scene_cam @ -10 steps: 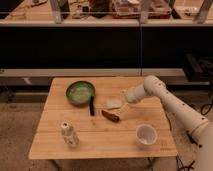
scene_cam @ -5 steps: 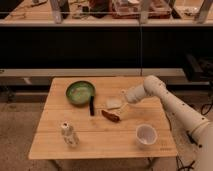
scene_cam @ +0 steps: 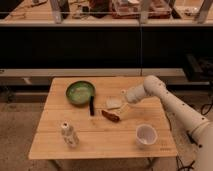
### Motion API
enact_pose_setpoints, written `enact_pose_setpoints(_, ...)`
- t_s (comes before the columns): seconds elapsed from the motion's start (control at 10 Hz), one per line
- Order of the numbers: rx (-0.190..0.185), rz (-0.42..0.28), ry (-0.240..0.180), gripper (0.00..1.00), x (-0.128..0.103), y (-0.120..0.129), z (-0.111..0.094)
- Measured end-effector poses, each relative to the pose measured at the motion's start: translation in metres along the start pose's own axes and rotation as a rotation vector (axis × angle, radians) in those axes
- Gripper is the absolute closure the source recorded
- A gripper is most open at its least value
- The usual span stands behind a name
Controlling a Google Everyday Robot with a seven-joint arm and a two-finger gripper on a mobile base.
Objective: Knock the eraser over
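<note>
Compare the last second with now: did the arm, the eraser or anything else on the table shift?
Nothing visibly changed. The gripper hangs at the right edge of the pale square slab, apart from the eraser, which sits just right of the green bowl. The white cup is also where it was.
</note>
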Motion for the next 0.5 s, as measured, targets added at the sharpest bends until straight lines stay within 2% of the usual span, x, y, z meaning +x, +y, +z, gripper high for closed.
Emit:
enact_pose_setpoints(0.1,0.000,0.000,0.000,0.31,0.000,0.000,0.000)
enact_pose_setpoints(0.3,0.007,-0.001,0.007,0.55,0.000,-0.004,-0.001)
enact_pose_setpoints(0.5,0.057,-0.016,0.013,0.74,-0.021,-0.033,0.003)
